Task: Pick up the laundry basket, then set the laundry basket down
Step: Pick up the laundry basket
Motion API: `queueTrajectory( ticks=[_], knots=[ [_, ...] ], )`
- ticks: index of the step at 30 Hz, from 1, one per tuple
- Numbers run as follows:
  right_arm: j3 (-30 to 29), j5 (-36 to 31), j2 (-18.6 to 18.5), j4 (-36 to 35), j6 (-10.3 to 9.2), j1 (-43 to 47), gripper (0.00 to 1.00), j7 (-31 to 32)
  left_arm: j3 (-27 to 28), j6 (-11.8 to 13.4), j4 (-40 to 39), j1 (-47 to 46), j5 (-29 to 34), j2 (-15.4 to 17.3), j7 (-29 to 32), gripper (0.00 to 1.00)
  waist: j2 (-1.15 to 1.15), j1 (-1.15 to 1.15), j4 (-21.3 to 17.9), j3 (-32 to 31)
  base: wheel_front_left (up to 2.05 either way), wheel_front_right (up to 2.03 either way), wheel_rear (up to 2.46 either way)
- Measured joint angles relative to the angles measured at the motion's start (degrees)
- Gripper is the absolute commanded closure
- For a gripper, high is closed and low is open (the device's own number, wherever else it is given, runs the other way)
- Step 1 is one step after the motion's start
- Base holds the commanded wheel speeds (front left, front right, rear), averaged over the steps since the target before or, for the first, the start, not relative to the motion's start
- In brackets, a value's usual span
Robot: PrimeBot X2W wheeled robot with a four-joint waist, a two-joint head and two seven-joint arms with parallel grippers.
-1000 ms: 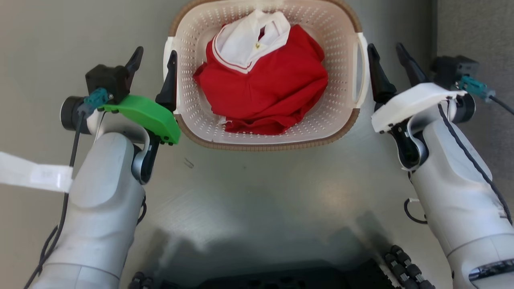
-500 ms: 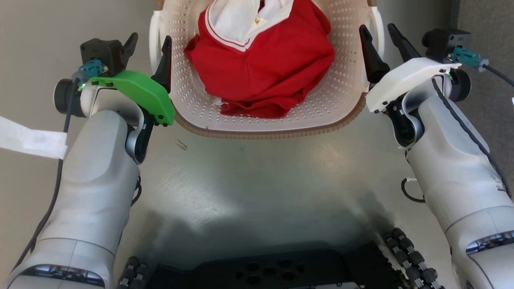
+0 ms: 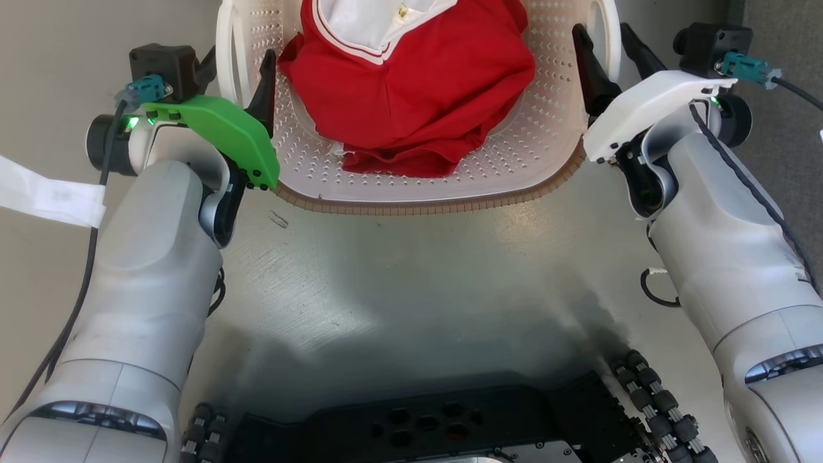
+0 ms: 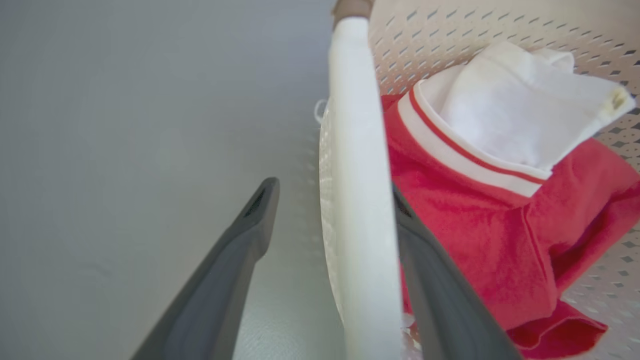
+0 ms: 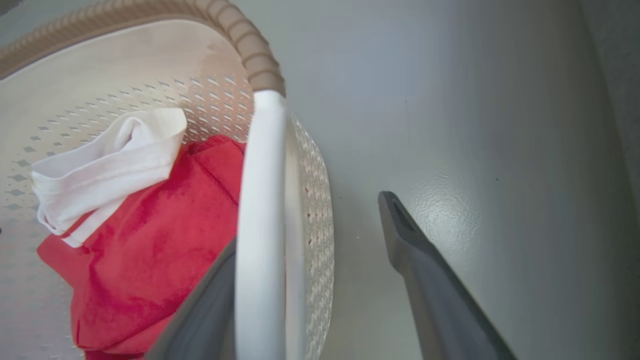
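Cream perforated laundry basket [image 3: 514,161] lying between both grippers, grey floor [image 3: 411,289] showing around it; red shirt [image 3: 418,83] with white collar filling basket. Left gripper [image 3: 239,61] straddling basket's left handle [image 4: 357,175], fingers spreading wide: inner finger touching handle, outer standing clear. Right gripper [image 3: 600,32] straddling right handle [image 5: 260,225] likewise, jaws gaping, outer finger standing apart from basket wall.

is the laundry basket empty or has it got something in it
Not empty: a crumpled red shirt with a white collar lies inside the laundry basket.
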Motion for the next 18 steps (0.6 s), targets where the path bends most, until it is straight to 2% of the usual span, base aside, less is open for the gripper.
queueTrajectory(
  ticks=[1, 2, 3, 4, 5, 6, 7, 11, 18],
  knots=[
    [0.2, 0.2, 0.0, 0.3, 0.0, 0.0, 0.04, 0.0, -0.1, 0.0, 0.4, -0.2, -0.4, 0.0, 0.0, 0.0, 0.0, 0.0, 0.0, 0.1, 0.0, 0.0, 0.0],
    [0.4, 0.3, 0.0, 0.6, 0.0, 0.0, 0.15, 0.0, -0.2, 0.0, 0.7, -0.3, -0.9, 0.0, 0.0, 0.0, 0.0, 0.0, 0.0, 0.1, 0.0, 0.0, 0.0],
    [0.6, 0.4, 0.0, 0.9, 0.0, -0.1, 0.15, 0.0, -0.3, 0.0, 0.7, -0.5, -1.1, 0.0, 0.0, 0.0, 0.0, 0.0, 0.0, 0.1, 0.0, 0.0, 0.0],
    [0.9, 0.7, 0.0, 1.1, 0.0, -0.2, 0.56, 0.0, -0.4, 0.0, 0.8, -0.5, -1.3, 0.0, 0.0, 0.16, 0.0, 0.0, 0.0, 0.2, 0.0, 0.0, 0.0],
    [1.2, 1.1, 0.0, 1.3, 0.0, -0.3, 0.56, 0.0, -0.6, 0.0, 0.9, -0.6, -1.5, 0.0, -0.1, 0.16, 0.0, 0.0, 0.1, 0.2, 0.0, 0.0, 0.0],
    [1.6, 1.5, 0.0, 1.3, 0.08, -0.4, 0.8, 0.0, -0.9, 0.0, 1.1, -0.7, -1.9, 0.0, -0.1, 0.64, 0.0, 0.0, 0.1, 0.2, 0.0, 0.0, 0.0],
    [2.1, 1.9, 0.2, 1.3, 0.1, -0.6, 1.0, 0.0, -1.1, 0.0, 1.4, -0.8, -2.3, 0.0, -0.1, 1.0, 0.0, 0.0, 0.2, 0.2, 0.0, 0.0, 0.0],
    [3.4, 3.6, 0.8, 1.5, 0.41, -1.4, 1.0, 0.0, -2.0, -0.2, 2.0, -1.6, -3.7, -1.2, -0.1, 1.0, 0.0, 0.0, 0.4, 0.1, 0.0, 0.0, 0.0],
    [5.3, 4.7, 0.6, 3.0, 0.38, -1.6, 1.0, -0.1, -3.9, -0.2, 2.6, -1.9, -6.3, -1.0, -0.6, 1.0, 0.0, 0.0, 0.6, -0.7, 0.0, 0.0, 0.0]
  ],
)
